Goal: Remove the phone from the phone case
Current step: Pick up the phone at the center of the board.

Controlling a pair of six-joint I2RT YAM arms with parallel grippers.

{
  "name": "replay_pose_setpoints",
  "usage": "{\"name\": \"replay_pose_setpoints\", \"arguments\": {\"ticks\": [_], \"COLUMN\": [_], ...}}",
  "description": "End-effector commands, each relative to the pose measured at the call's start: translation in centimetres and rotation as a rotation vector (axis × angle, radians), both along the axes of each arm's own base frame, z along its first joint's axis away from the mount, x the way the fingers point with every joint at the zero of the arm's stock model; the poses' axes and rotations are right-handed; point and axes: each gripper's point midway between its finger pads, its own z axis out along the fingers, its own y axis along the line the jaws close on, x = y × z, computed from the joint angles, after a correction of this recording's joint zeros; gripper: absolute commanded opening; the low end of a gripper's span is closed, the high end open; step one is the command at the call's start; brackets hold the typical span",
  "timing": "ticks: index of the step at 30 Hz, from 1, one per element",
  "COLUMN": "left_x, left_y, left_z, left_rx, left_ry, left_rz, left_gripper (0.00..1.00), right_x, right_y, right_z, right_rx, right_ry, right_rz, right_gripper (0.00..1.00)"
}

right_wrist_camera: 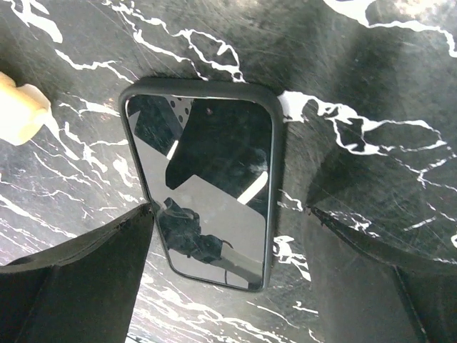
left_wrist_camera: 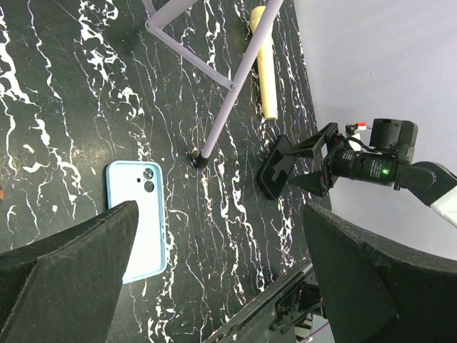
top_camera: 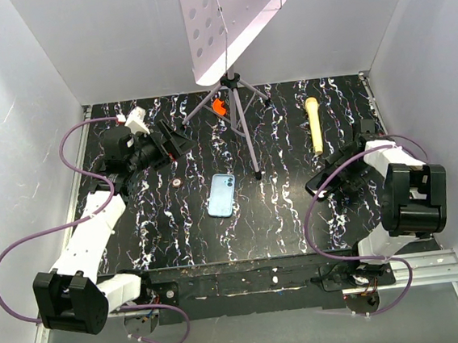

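One: Two things are hard to make out from above: the phone (right_wrist_camera: 207, 164), mostly covered by the right end effector (right_wrist_camera: 228, 214), and a small orange piece (top_camera: 219, 106) half behind a leg of the tripod (top_camera: 238, 110).

Two: The right wrist view shows the phone flat on the surface (top_camera: 282, 215), screen up, showing only reflections. A yellow object (top_camera: 314, 124) is cut off at that view's left edge; what it is cannot be told.

One: And around the tripod?

Two: The yellow object lies to its right. The phone case (top_camera: 221, 195) lies flat just in front of the tripod's feet. The phone is to the tripod's front right, well apart from the case, with one tripod foot between them.

One: The end effectors?

Two: The right one's fingers stand spread on either side of the phone, gripping nothing. The left end effector (left_wrist_camera: 220, 211), left of the tripod, gapes wide with nothing between its fingers. One finger hides the case's near corner in its wrist view.
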Motion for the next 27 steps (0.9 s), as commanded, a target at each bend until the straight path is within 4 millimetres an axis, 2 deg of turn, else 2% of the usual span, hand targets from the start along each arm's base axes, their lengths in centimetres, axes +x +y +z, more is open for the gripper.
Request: {"name": "replay_pose_setpoints", "arguments": {"ticks": [1,12,16,19,21,25,27], "left_x": [0.2,0.4,0.5,0.6,0.7,0.7,0.7], "left_y": [0.2,0.4,0.6,0.7,0.8,0.7,0.7], "left_z": [0.3,-0.1,-0.3,-0.2,-0.2,-0.3,-0.3], "left_rx": [0.001,-0.017,-0.018,-0.024,-0.026,-0.029,-0.028], "left_ry": [-0.012,0.004,0.010,0.011,0.012,0.012,0.013], "left_rz": [0.004,0.012,0.019,0.022,0.026,0.026,0.025], "left_gripper": [1.00,0.99,0.99,1.00,0.99,1.00,1.00], "right_x": [2.2,2.5,2.2,2.2,2.1,2.0,2.1], "right_y": [-0.1,-0.3,-0.7,0.0,0.7,1.4,1.5], "right_z": [0.3,-0.7,-0.6,-0.6,-1.1,-2.0,-2.0], "right_rx": [-0.012,-0.071,-0.134,-0.154,-0.129,-0.089,-0.085], "right_ry": [-0.105,0.038,0.153,0.211,0.232,0.240,0.220], "right_rz": [0.016,0.057,0.086,0.151,0.173,0.195,0.204], "right_gripper": [0.90,0.91,0.89,0.87,0.82,0.54,0.49]}}
